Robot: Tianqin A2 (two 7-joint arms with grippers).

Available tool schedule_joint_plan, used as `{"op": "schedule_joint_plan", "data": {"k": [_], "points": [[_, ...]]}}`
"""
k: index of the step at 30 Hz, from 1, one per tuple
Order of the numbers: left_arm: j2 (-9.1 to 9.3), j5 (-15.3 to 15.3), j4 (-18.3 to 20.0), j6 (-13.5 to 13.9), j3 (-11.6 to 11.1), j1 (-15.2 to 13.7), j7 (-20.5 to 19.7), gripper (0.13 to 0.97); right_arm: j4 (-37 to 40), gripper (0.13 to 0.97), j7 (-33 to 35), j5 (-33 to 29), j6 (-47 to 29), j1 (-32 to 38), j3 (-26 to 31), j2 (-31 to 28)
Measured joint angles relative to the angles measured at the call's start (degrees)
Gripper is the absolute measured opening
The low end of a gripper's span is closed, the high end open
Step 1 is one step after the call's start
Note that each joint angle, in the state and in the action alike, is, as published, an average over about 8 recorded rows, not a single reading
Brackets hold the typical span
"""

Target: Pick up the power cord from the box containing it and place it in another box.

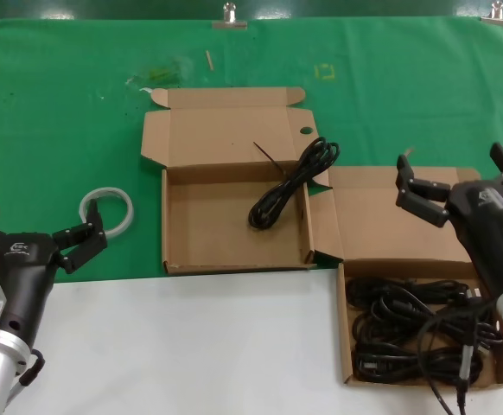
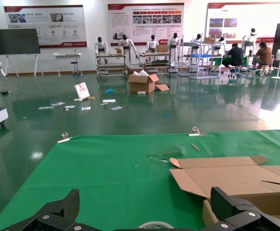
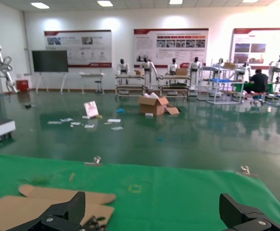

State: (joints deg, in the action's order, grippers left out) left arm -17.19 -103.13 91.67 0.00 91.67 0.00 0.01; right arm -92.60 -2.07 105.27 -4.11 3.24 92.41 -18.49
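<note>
On the table, both boxes lie open; left end effector [image 1: 40, 229] and right end effector [image 1: 459, 177] gape wide.

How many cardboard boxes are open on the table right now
2. One box sits mid-table holding a single black cord draped over its right wall. The other box is to its right, full of tangled black cables. None looks hidden.

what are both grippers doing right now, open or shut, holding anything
left gripper: open, empty, beside the white ring.
right gripper: open, empty, above the box of cables.
</note>
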Motion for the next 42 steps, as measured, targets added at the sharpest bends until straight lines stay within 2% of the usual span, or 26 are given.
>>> {"op": "schedule_joint_plan", "data": {"k": [6, 42], "points": [[0.00, -0.01, 0.00, 0.00, 0.00, 0.00, -0.01, 0.964, 0.38, 0.965, 0.86, -0.88, 1.69, -1.34, -0.31, 0.54], [0.00, -0.01, 0.00, 0.00, 0.00, 0.00, -0.01, 0.966, 0.76, 0.965, 1.71, -1.76, 3.40, -2.67, -0.61, 1.08]]}}
